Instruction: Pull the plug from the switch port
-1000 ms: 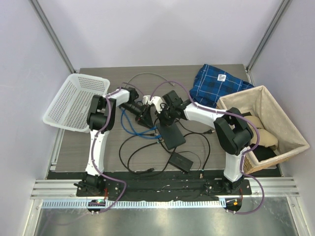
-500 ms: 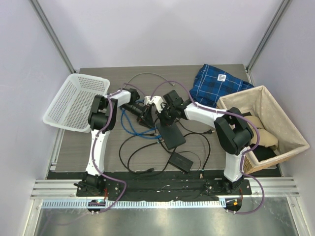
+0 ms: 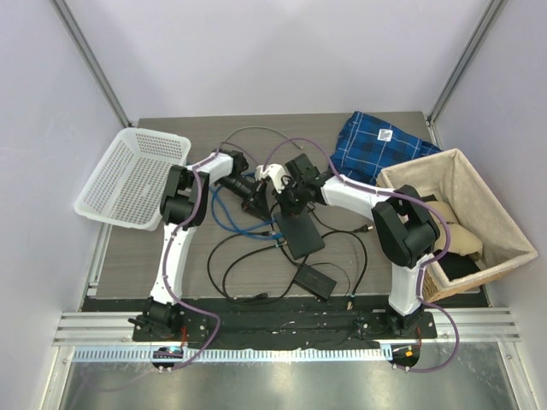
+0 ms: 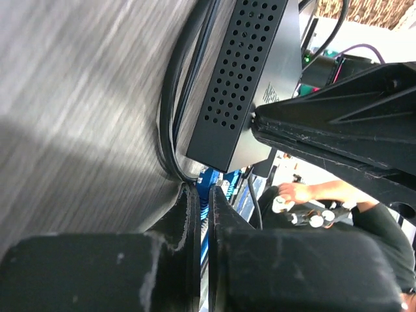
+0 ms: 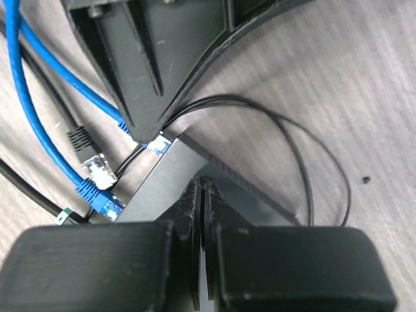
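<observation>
Blue plug (image 5: 158, 144) at the edge of the switch (image 4: 244, 78) sits pinched by the left gripper (image 4: 203, 195); the right gripper (image 5: 201, 195), clenched empty, presses its top.

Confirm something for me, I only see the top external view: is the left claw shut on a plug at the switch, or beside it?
Observer: On it. The left wrist view shows the left claw shut on a blue plug at a corner of the switch.
Operator: And the right claw?
Observer: The right claw is shut, its tips down on the switch's top face.
Operator: Any other plug on that edge?
Observer: Yes, the right wrist view shows a second blue plug at the same edge.
</observation>
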